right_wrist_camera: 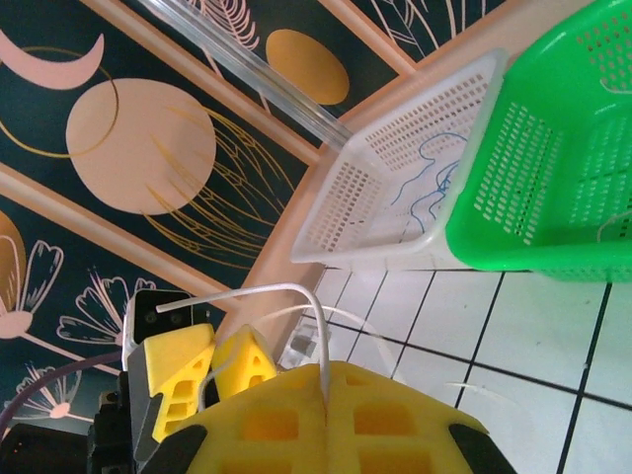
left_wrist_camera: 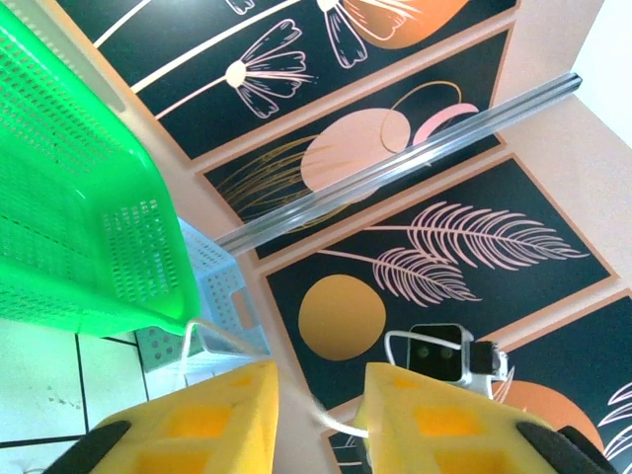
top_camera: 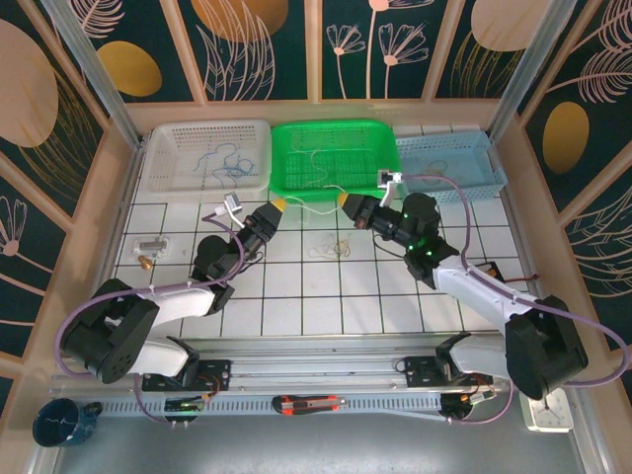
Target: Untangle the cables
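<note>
Right end effector [right_wrist_camera: 326, 373] is pinched tight on a whitish cable [right_wrist_camera: 259, 287]; left end effector [left_wrist_camera: 321, 385] has its jaws apart, a strand running between them.

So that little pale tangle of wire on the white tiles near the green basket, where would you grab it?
Probably by one of its outer loops, coming straight down from above. The pale tangle lies flat and loose on the tiled table, so a sideways approach would likely just push it along, while a single loop is thin enough to pinch.
</note>
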Action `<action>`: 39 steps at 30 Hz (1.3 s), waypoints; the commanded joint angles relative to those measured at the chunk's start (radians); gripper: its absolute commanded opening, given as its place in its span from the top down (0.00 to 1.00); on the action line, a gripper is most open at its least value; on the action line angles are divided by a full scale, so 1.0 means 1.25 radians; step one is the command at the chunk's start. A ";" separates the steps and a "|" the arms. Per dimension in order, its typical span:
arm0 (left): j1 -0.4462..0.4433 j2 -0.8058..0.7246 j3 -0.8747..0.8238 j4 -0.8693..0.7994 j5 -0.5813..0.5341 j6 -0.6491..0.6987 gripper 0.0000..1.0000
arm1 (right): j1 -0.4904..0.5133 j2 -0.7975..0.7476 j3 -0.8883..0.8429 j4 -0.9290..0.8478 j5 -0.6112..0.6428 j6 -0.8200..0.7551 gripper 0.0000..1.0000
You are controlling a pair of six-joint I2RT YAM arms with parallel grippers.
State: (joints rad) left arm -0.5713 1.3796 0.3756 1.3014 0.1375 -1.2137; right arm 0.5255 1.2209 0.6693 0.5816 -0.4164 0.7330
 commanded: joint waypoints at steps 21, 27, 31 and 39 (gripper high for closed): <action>0.003 -0.093 -0.048 -0.123 -0.011 0.122 0.09 | -0.074 0.214 0.456 -0.161 0.096 -0.208 1.00; 0.003 -0.142 -0.032 -0.249 -0.040 0.163 0.01 | -0.118 0.347 0.600 -0.169 0.131 -0.217 1.00; 0.003 -0.151 -0.029 -0.273 -0.045 0.178 0.01 | -0.140 0.439 0.666 -0.190 0.149 -0.228 1.00; 0.003 -0.142 -0.022 -0.271 -0.026 0.172 0.01 | -0.144 0.594 0.701 -0.220 0.110 -0.240 0.99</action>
State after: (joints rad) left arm -0.5713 1.2041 0.3256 0.9630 0.0959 -1.0203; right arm 0.3462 1.9205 1.5040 0.3389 -0.2508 0.4568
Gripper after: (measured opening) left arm 0.988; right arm 0.041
